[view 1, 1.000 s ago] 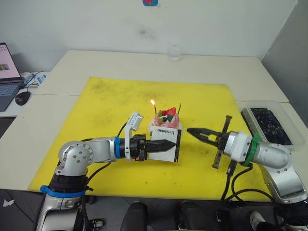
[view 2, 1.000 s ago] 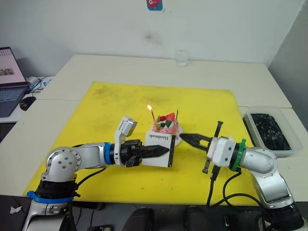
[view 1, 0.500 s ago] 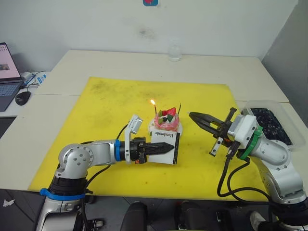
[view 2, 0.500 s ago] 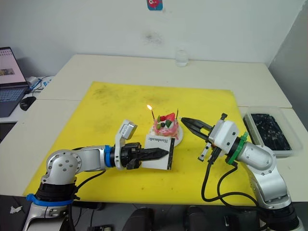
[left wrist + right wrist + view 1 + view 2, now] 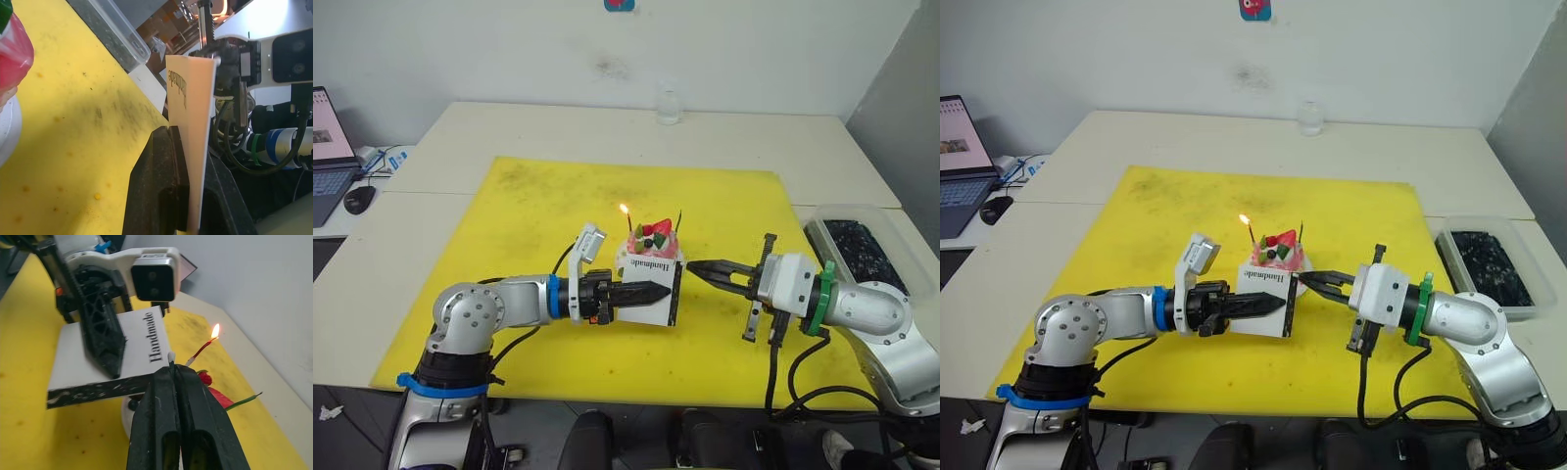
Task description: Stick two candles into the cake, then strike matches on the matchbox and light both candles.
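Head views: cake (image 5: 651,243) at frame centre on the yellow mat (image 5: 538,211), one candle (image 5: 627,220) lit, second candle (image 5: 678,217) unlit at its right. Left gripper (image 5: 648,293) clamps the matchbox (image 5: 651,292) upright just in front of the cake. Right gripper (image 5: 701,268) has its tips at the box's right edge, fingers pressed together.

Left wrist view: matchbox (image 5: 194,122) edge-on between the black fingers (image 5: 161,186), cake's pink side at far left of frame.

Right wrist view: match (image 5: 171,358) pinched at the closed tips, pale end just above the box's dark strip (image 5: 98,389); flame (image 5: 214,331) upper right.
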